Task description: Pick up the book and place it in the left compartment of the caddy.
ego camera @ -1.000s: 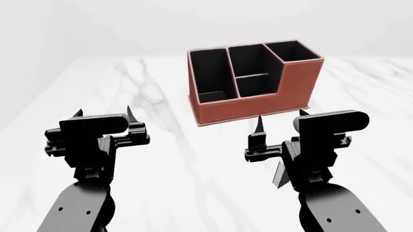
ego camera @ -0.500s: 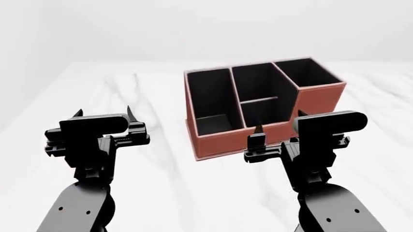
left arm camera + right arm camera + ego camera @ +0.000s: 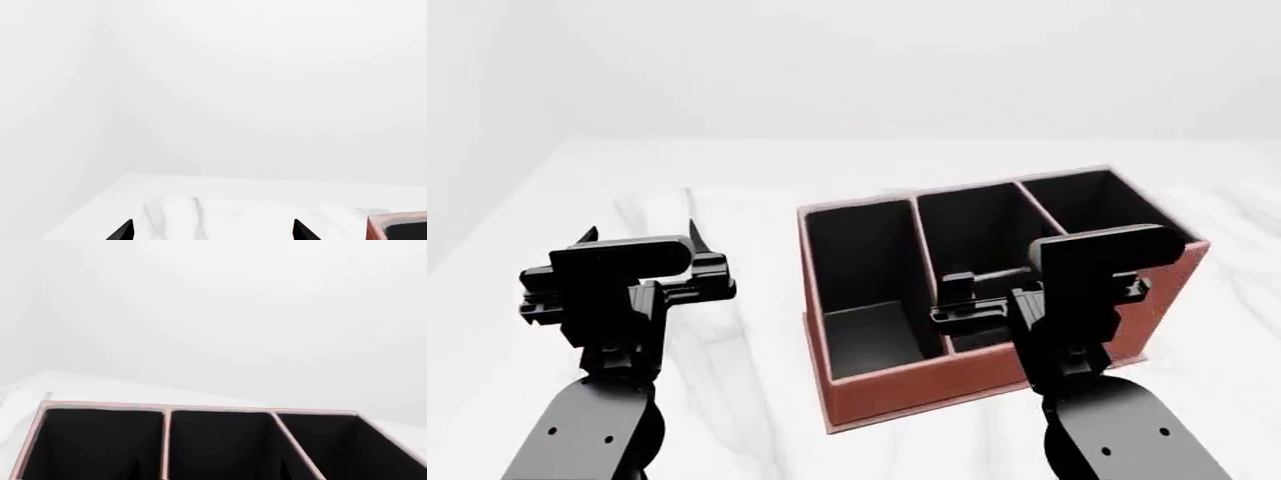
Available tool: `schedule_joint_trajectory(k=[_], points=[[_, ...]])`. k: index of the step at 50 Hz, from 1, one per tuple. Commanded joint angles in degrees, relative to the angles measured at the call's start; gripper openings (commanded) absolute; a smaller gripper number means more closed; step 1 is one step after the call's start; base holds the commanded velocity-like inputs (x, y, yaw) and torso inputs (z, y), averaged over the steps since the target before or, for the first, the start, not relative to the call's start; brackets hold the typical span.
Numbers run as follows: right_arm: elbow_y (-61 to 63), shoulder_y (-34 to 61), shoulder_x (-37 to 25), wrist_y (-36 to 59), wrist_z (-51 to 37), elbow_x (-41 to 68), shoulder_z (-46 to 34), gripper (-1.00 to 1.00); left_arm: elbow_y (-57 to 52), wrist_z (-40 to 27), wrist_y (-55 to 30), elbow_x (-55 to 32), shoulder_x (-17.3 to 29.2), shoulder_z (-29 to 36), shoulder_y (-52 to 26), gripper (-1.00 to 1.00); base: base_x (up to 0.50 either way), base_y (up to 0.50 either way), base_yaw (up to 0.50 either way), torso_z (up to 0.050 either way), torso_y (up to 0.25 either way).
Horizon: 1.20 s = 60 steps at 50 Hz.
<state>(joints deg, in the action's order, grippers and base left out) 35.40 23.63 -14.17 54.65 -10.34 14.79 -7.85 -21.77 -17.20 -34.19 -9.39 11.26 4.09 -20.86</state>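
The reddish-brown caddy point(image 3: 888, 405) with black lining stands on the white marble table, close in front of me and right of centre. Its left compartment point(image 3: 865, 285) is a long narrow slot and holds nothing. The book is not in view now. My right gripper point(image 3: 1004, 288) is open and empty, over the caddy's front middle slots; the right wrist view shows its fingertips point(image 3: 137, 471) wide apart against the black lining, with the caddy's rim point(image 3: 167, 410) and left compartment point(image 3: 100, 442) ahead. My left gripper point(image 3: 643, 232) is open and empty over bare table left of the caddy.
The marble table point(image 3: 694, 200) runs back to a plain white wall. The left wrist view shows my left gripper point(image 3: 212, 232), bare tabletop point(image 3: 180, 210), and a corner of the caddy point(image 3: 393, 227) at one edge.
The caddy has come nearer and lower in the head view, and now lies under my right gripper. Both arms keep the same place in the view, jaws still open.
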Motion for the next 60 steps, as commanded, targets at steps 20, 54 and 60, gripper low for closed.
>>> schedule_joint_trajectory(k=[20,54,60], points=[[7.6,4.5,0.6,17.8,-4.5,2.6,3.0,1.00,-0.1,-0.6,0.5,-0.8,0.9,0.6,0.7,1.00,0.10,0.00,0.00,0.000,0.001],[13.2,6.2,-53.5,-33.4,-77.0,108.2,-14.4,1.00,-1.2,-1.4,0.0,-1.9,2.1,0.2,0.4,1.00,0.00,0.00,0.00,0.000,0.000],[15.5,1.3,-55.1,-38.1,-76.6,107.8,-13.3,1.00,-1.2,-1.6,0.2,-2.1,2.1,0.3,0.6,1.00,0.00,0.00,0.00,0.000,0.000]])
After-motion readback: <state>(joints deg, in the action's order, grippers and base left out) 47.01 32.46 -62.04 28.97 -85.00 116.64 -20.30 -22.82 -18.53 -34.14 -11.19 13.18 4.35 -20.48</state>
